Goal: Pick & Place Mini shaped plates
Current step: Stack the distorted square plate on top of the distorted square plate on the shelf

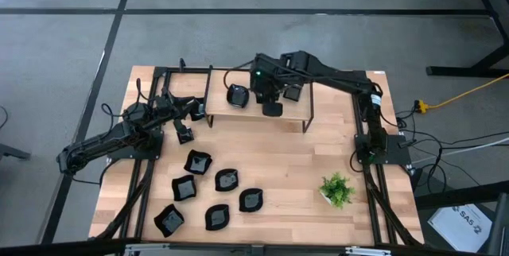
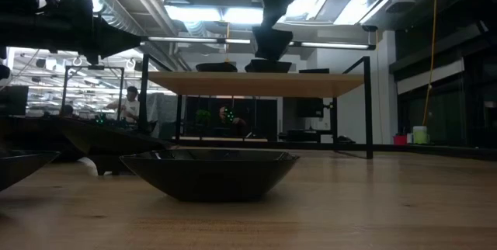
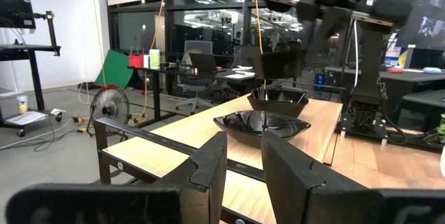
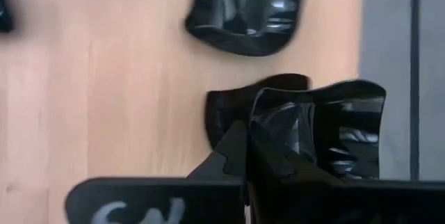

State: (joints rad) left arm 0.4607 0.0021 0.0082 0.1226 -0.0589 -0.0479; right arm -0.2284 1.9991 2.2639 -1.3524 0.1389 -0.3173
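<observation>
Several glossy black mini shaped plates (image 1: 227,180) lie on the near part of the wooden table, left of centre. One of them fills the foreground of the low view (image 2: 210,174). Two more rest on the raised wooden shelf (image 1: 294,117) at the far side: one to the left (image 1: 238,95), one nearer the middle (image 1: 272,109). My right gripper (image 1: 266,91) hangs above the shelf, shut on a wavy-edged plate (image 4: 327,126). My left gripper (image 1: 184,134) waits open at the table's left, touching nothing. My right gripper pinches the wavy plate's rim (image 4: 268,123) between its two fingers (image 4: 240,156), coming from above at a slant. The plate is lifted clear of the shelf (image 2: 272,44) and hangs tilted below the fingers, over the plate that lies there (image 4: 226,109).
A small green potted plant (image 1: 337,189) stands on the table's near right. The shelf's black frame legs (image 1: 310,113) rise from the table. Cables lie by the right arm's base (image 1: 382,149). Bare wood shows between the plant and the plates.
</observation>
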